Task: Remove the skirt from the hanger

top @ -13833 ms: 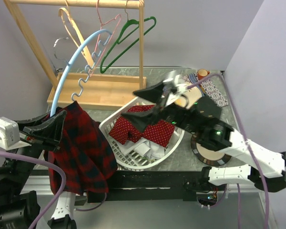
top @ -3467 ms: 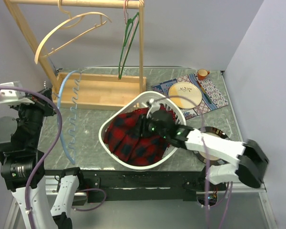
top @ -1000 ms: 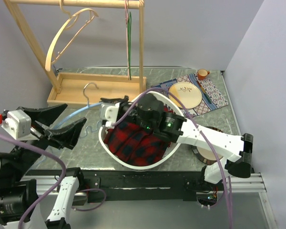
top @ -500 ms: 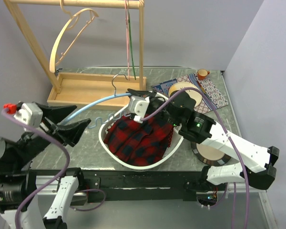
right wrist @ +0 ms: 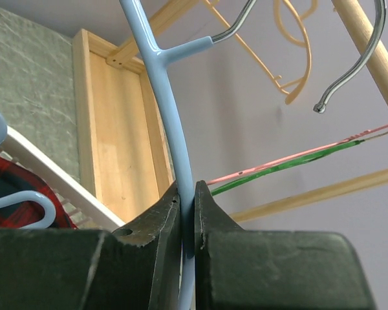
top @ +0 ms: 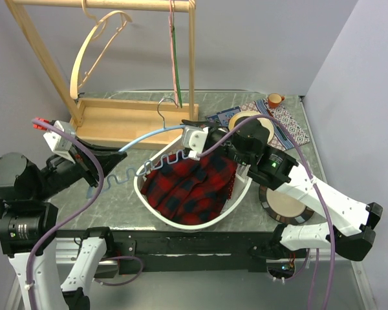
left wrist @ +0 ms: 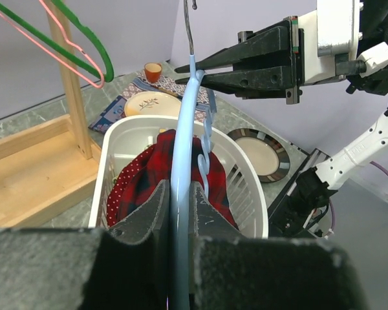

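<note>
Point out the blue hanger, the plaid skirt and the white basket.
blue hanger [left wrist: 183,168], left wrist view, middle of its arm.
plaid skirt [top: 187,187], top external view, centre of the cloth.
white basket [top: 181,225], top external view, near rim.

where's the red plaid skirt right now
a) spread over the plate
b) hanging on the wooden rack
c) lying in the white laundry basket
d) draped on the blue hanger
c: the red plaid skirt lies bunched inside the white laundry basket, while the blue hanger, gripped by the left claw and the right claw, looks bare.
</note>
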`<state>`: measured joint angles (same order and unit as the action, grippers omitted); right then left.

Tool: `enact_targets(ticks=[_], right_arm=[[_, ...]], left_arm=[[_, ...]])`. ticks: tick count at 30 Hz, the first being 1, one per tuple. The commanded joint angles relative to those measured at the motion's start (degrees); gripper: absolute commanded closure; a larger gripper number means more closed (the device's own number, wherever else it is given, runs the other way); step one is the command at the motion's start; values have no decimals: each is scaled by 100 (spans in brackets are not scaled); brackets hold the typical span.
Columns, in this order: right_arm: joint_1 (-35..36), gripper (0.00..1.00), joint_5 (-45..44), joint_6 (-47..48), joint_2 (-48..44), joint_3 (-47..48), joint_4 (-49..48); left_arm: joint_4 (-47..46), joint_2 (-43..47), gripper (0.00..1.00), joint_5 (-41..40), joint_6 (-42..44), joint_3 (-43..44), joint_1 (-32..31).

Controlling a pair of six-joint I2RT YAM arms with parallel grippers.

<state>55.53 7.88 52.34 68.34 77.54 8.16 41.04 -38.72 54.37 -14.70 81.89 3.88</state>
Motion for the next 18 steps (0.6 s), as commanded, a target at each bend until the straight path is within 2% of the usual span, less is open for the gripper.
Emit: enact_targets(ticks=[1,2,3,4,5,10,11,14,18], right_arm=[[125,100,645,-618,-233,218,-1264],[125,95,592,-663,-250,201,-1317],[125,83,609,-759,-320,139,-1370],[125,77,636,-821,-364,104,-1387],[116,62,705,-891,-426,34,-1414],[116,28,680,-1375,-935,-317,-1572],[116,15,636,-1401,-1006,-397,-1546],[125,2,250,-1437,-1269,-476,-1537],[116,0,-348,-1454,-1428,-389,-1573]], left_arm=[[177,5,99,-171,2,20,-1],[238,31,99,-416,20,46,-10],[308,49,99,-566,72,160,-10],[395,57,99,-707,229,239,-1],[544,101,99,-1056,326,379,-1],[1002,181,99,-2341,949,723,-10],[1090,172,99,-2552,1004,889,-27],[1205,215,99,-3046,1153,1074,-71],[1100,224,99,-3300,1128,1066,-72]])
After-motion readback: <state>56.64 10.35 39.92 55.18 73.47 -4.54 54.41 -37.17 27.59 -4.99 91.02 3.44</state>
